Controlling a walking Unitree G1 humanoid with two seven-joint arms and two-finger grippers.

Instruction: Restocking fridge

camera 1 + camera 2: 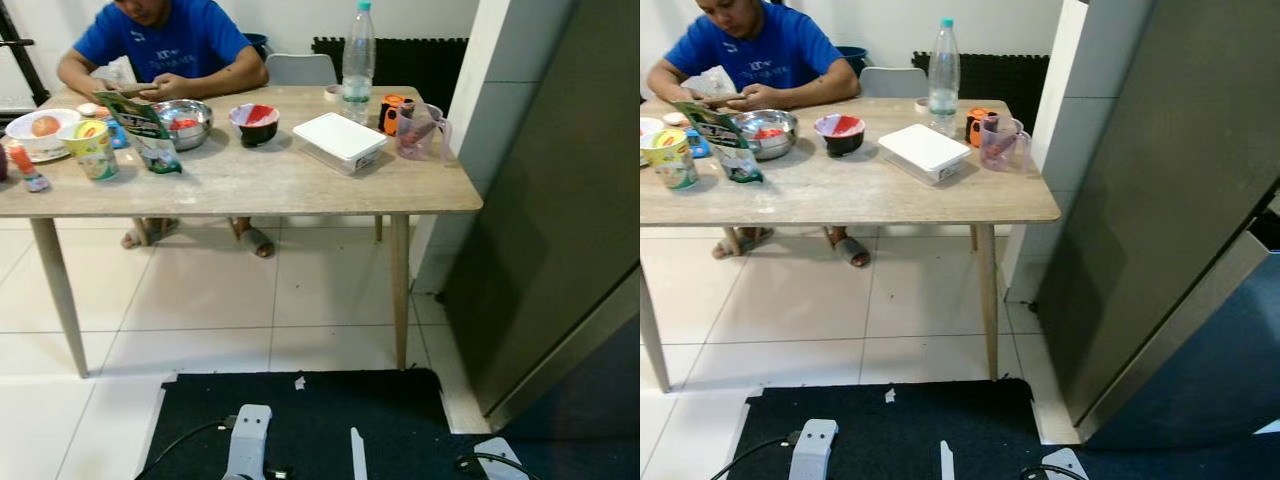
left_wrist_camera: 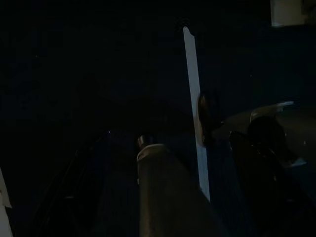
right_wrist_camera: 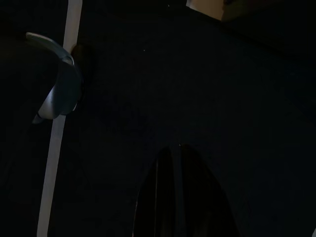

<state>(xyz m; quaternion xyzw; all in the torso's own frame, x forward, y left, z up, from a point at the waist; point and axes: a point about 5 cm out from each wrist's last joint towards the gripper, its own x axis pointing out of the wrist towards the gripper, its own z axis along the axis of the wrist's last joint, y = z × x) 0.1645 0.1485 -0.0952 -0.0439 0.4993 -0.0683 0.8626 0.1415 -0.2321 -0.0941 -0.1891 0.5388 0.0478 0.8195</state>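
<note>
Fridge (image 1: 1160,200) at right, grey door face toward camera, appears shut; not yet opened for restocking by the look of it. Standing back on black floor mat (image 1: 300,420), near edge of scene, well short of both fridge and table.

Wooden table (image 1: 260,180) far and left of fridge, loaded with the stock. Person in blue shirt (image 1: 165,45) seated at far side, hands on something at the table edge, so far-left items likely in use, not for pickup.

Candidates on right half, nearest the fridge: white lidded container (image 1: 340,140) lying flat, close to near-right corner; easiest reach, flat lid suits a side pinch. Water bottle (image 1: 358,50) upright behind it at far edge. Clear pink jug (image 1: 420,130) and orange item (image 1: 392,112) just right of the container.

Mid-table: red-lined bowl (image 1: 255,122), steel bowl (image 1: 182,122) with red contents. Left: green snack packet (image 1: 148,130) standing propped, yellow cup (image 1: 92,148), white bowl with fruit (image 1: 40,130).

Both arms hanging idle, low over the mat. Left gripper (image 2: 168,187) and right gripper (image 3: 177,192) dark in the wrist views; left holding a long, bottle-like object, right nothing visible, finger spread not readable — cannot tell open or closed.

Judgement: approach phase, object carried in left gripper. Next: walk to table's near-right corner.
</note>
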